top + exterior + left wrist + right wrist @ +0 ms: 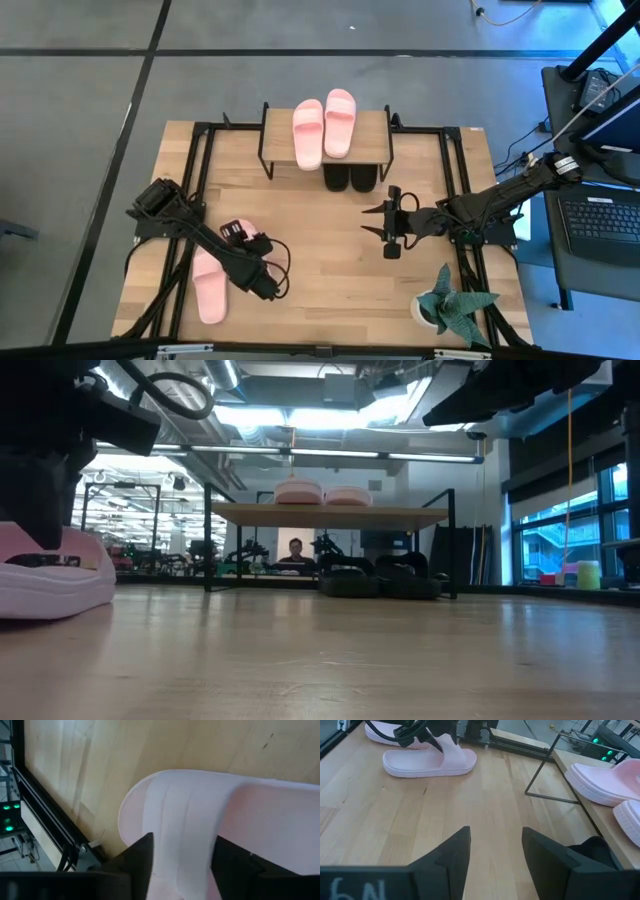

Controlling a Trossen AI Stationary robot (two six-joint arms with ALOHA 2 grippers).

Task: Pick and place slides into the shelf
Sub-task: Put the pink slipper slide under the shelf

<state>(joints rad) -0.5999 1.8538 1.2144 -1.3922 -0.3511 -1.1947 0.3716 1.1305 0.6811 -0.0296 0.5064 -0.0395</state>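
Between my left claw's point(182, 870) fingers sits the strap of a pink slide point(209, 285), left of the tabletop's point(330, 270) middle. Its long axis runs front to back. I judge the fingers are narrowing on it, not yet clamped. My right claw point(390, 232) waits mid-tabletop, part-open and empty, nearer the shelf point(375, 150).
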